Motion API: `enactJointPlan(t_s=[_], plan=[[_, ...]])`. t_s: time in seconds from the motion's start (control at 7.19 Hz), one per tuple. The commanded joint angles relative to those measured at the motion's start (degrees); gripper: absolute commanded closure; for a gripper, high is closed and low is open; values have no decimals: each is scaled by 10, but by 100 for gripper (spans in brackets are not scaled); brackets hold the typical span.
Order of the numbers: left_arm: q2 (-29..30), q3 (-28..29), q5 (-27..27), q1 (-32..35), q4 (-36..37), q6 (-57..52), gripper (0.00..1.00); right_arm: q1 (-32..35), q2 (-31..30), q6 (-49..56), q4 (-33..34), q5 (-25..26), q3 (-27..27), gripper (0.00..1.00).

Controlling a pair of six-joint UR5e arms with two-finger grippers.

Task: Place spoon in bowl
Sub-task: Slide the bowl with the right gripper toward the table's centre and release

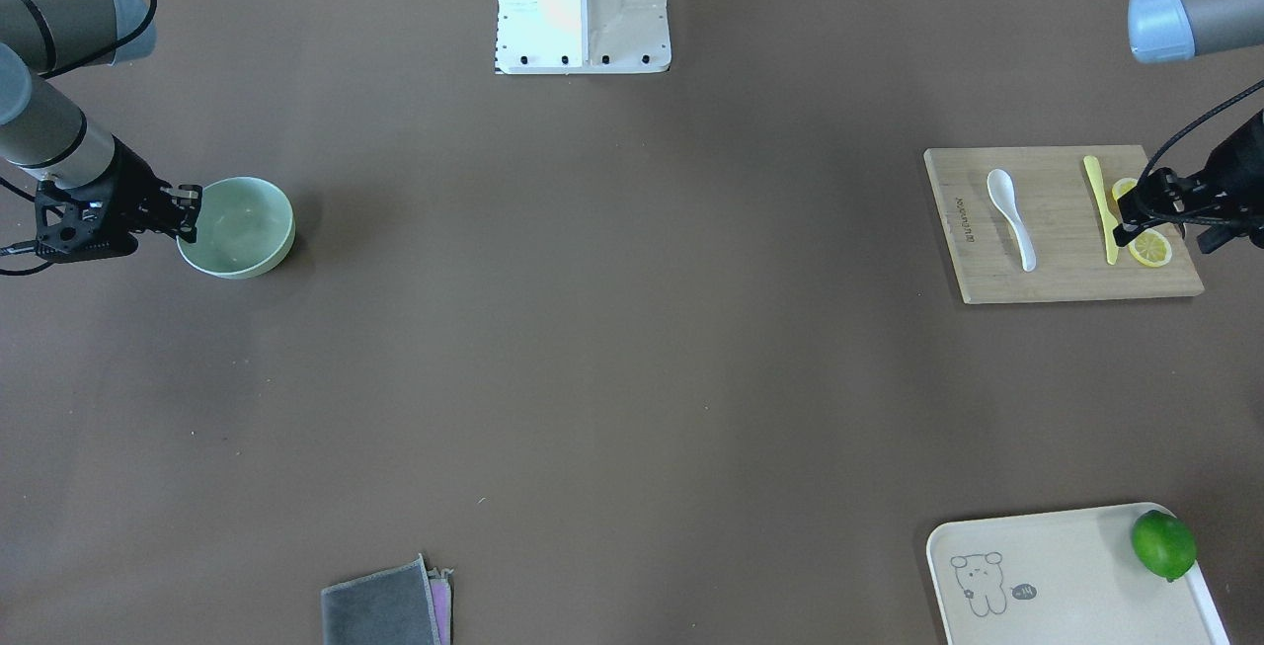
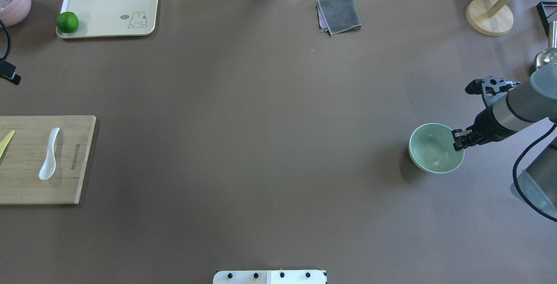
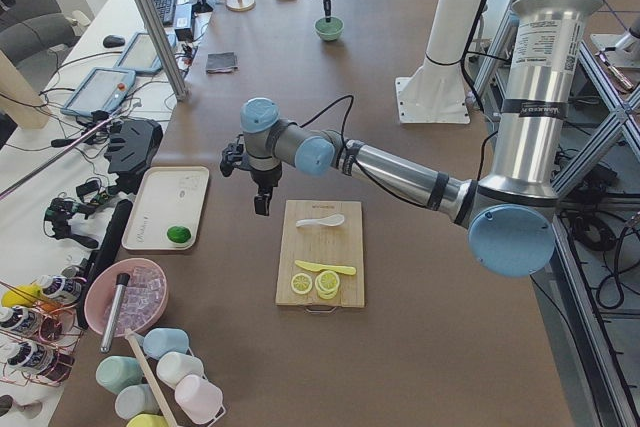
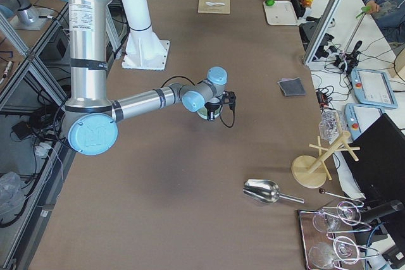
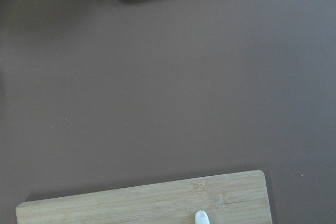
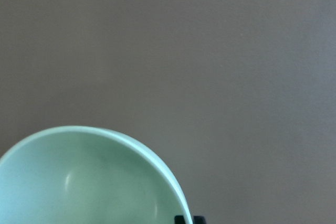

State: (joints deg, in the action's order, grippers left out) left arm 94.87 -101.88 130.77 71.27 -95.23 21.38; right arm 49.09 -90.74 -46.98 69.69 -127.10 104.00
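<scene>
Overhead exterior view: right tool (image 2: pixel 458 139) pinches bowl (image 2: pixel 433 147) rim, likely to move it. Left tool (image 1: pixel 1129 213), seemingly wide, hovers over board (image 1: pixel 1066 275). Spoon (image 1: pixel 1014 225) lies just beyond knife (image 1: pixel 1101 205), ungrasped.

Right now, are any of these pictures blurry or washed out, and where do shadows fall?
Front-facing view: glare washes out the white robot base; the bowl throws a soft shadow toward that view's right. Right wrist view: the bowl's near rim looks slightly soft. Overhead view: evenly lit, the spoon crisp.
</scene>
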Motion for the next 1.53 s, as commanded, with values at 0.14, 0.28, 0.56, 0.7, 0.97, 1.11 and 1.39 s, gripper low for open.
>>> enactJointPlan(t_s=[0.14, 0.28, 0.56, 0.7, 0.97, 1.11, 1.39], plan=[[-27, 23, 6, -1, -29, 12, 3, -44, 105, -176, 4, -26, 20, 100], [-23, 21, 6, -5, -32, 72, 3, -72, 138, -226, 4, -12, 17, 100], [-52, 27, 3, -47, -109, 162, 2, -135, 193, -310, 8, 42, 11, 100], [-52, 33, 2, -70, -150, 210, 4, -161, 213, -336, 8, 71, 2, 100], [-55, 69, -1, -113, -218, 264, 8, -198, 259, -369, 7, 107, -29, 100], [-55, 90, -1, -125, -243, 273, 11, -213, 269, -381, 6, 122, -37, 100], [-68, 105, -1, -130, -277, 274, 12, -235, 301, -405, 2, 147, -65, 100]])
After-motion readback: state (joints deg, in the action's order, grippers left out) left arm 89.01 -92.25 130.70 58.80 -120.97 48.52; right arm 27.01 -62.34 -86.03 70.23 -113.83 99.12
